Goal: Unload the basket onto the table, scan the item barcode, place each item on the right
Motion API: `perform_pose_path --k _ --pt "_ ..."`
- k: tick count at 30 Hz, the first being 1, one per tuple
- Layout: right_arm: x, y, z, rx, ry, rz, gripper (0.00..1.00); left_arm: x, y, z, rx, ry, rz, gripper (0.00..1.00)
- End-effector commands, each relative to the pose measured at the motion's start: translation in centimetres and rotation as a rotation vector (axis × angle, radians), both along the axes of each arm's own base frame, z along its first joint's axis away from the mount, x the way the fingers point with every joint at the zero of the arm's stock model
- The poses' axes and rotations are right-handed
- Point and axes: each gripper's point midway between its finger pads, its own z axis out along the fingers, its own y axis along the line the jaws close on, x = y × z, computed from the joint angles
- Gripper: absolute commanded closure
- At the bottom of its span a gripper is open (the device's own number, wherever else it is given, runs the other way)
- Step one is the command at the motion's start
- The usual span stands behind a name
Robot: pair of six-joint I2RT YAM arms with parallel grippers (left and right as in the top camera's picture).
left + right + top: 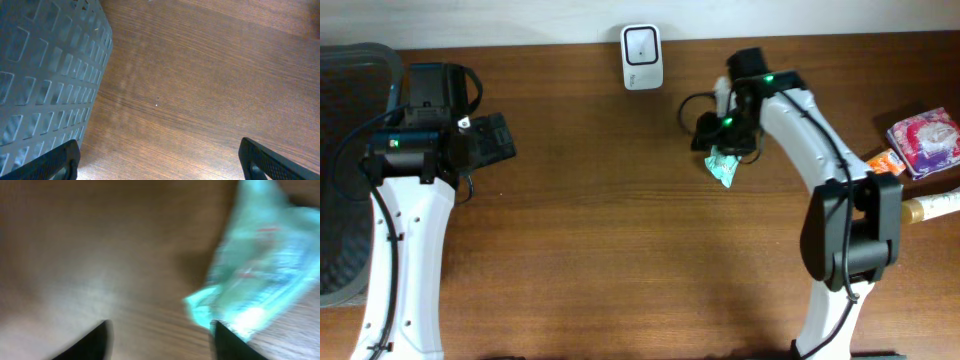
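Teal packet (255, 265) blurs beside spread right claw (162, 335), left claw (160, 160) gapes, scanner (642, 57) appears only overhead.

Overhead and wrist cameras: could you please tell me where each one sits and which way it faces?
Overhead: fixed above the table, looking down; shows the left arm, right arm, the scanner and the teal packet.
Left wrist: on the left arm, facing down at wood and the grey basket; left gripper jaws wide apart at the bottom corners.
Right wrist: on the right arm, facing down, blurred; right gripper jaws apart, packet at the picture's right.
Shared: overhead and right wrist both show the packet; overhead and left wrist the basket.
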Motion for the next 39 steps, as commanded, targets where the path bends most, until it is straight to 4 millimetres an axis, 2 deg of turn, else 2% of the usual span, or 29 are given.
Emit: perform_pose_path --k 1,2,3,4,5,8,9,12,13,14,15,17,18,20,21,22,23,24,26,28,33,36,39 --pt "2.0 -5.7 0.1 -0.120 -0.024 -0.211 0.13 0.0 0.4 0.3 0.012 -0.003 0.000 0.01" --pt "2.4 -5.8 -0.1 -0.119 -0.041 -0.216 0.01 0.0 0.4 0.3 0.012 -0.003 0.000 0.01" --pt "2.4 -5.8 -0.8 -0.118 -0.042 -0.218 0.07 0.0 0.4 0.3 0.012 -0.003 0.000 0.01" --pt "2.2 -5.8 -2.0 -0.117 -0.045 -0.223 0.27 0.0 0.4 0.3 0.012 -0.004 0.000 0.01" --pt "2.0 -5.8 -3.4 -0.114 -0.040 -0.238 0.37 0.0 0.4 0.3 0.012 -0.003 0.000 0.01" --pt "1.4 -5.4 -5.8 -0.107 -0.047 -0.233 0.57 0.0 0.4 0.3 0.012 -0.003 0.000 0.01" --pt "1.2 -4.8 -6.4 -0.105 -0.054 -0.220 0.58 0.0 0.4 0.3 0.012 -0.003 0.000 0.01" --pt "1.6 -2.7 -6.3 -0.096 -0.092 -0.175 0.63 0.0 0.4 0.3 0.012 -0.004 0.000 0.01" --pt "1.6 -2.1 -6.2 -0.095 -0.099 -0.162 0.58 0.0 0.4 0.3 0.012 -0.004 0.000 0.01" --pt "1.6 -1.8 -6.2 -0.099 -0.100 -0.154 0.57 0.0 0.4 0.3 0.012 -0.004 0.000 0.01" --pt "1.5 -1.6 -6.3 -0.104 -0.100 -0.150 0.62 0.0 0.4 0.3 0.012 -0.004 0.000 0.01" --pt "0.7 -0.7 -6.4 -0.098 -0.082 -0.108 0.80 0.0 0.4 0.3 0.012 -0.004 0.000 0.01" --pt "0.4 -0.1 -6.5 -0.100 -0.078 -0.081 0.82 0.0 0.4 0.3 0.012 -0.003 0.001 0.01" --pt "-0.4 2.1 -6.6 -0.093 -0.076 -0.021 0.96 0.0 0.4 0.3 0.012 -0.003 0.001 0.01" --pt "-0.1 3.7 -5.6 -0.032 -0.087 0.003 0.96 0.0 0.4 0.3 0.012 -0.003 0.000 0.01" --pt "1.3 5.3 -3.3 0.052 -0.130 0.024 0.96 0.0 0.4 0.3 0.012 -0.004 0.001 0.01" --pt "3.2 6.1 -0.7 0.087 -0.200 0.041 0.96 0.0 0.4 0.3 0.012 -0.003 0.000 0.01" --pt "6.1 6.9 3.7 0.106 -0.338 0.078 0.96 0.0 0.4 0.3 0.012 -0.003 0.000 0.01" --pt "10.4 8.3 9.4 0.124 -0.608 0.155 0.96 0.0 0.4 0.3 0.012 -0.003 0.000 0.01" --pt "13.4 8.4 12.0 0.116 -0.784 0.124 0.96 0.0 0.4 0.3 0.012 -0.003 0.001 0.01" --pt "19.2 9.7 13.4 0.253 -1.036 -0.002 0.96 0.0 0.4 0.3 0.012 -0.003 0.000 0.01" --pt "21.4 9.8 10.8 0.228 -1.100 -0.100 0.96 0.0 0.4 0.3 0.012 -0.003 0.000 0.01" --pt "22.0 10.2 8.6 0.163 -1.122 -0.162 0.96 0.0 0.4 0.3 0.012 -0.003 0.001 0.01"
